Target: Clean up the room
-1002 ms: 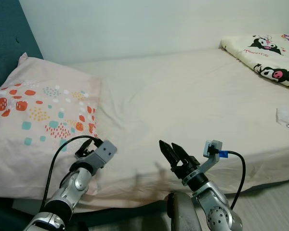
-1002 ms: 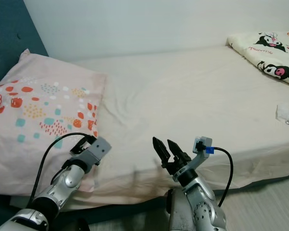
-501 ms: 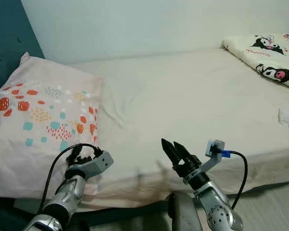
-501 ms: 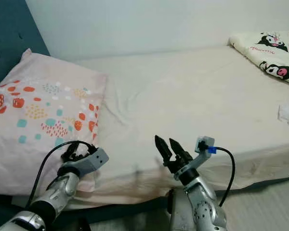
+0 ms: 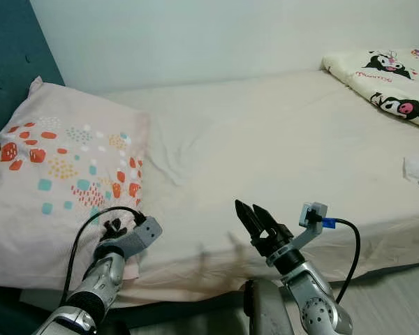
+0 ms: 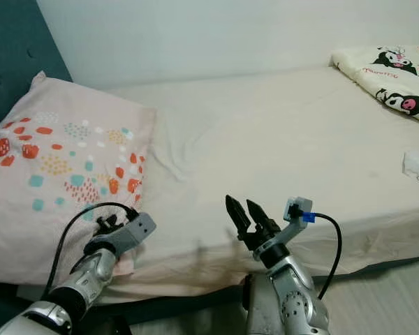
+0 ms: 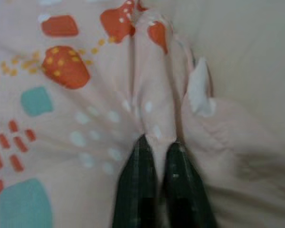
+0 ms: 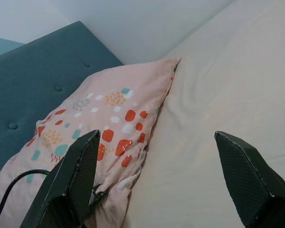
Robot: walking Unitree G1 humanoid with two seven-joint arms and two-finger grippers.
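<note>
A pink pillow (image 5: 63,167) with orange and teal spots lies at the head of the bed, on the left, against the teal headboard (image 5: 14,49). My left gripper (image 5: 114,227) is at the pillow's near right corner. In the left wrist view its fingertips (image 7: 140,152) are shut on a raised fold of the pillow (image 7: 152,95). My right gripper (image 5: 250,216) hovers open over the bed's front edge, to the right of the pillow, with nothing between its fingers (image 8: 71,185). The pillow (image 8: 109,114) lies ahead of it.
The cream bed sheet (image 5: 279,139) stretches to the right. A folded blanket (image 5: 391,77) with cartoon prints lies at the far right corner. A small white wrapper (image 5: 417,169) rests near the right edge. Wooden floor (image 5: 398,300) shows at the lower right.
My left gripper has dropped down and leftward onto the pillow's near corner and now pinches a fold of it. The right gripper has barely moved.
</note>
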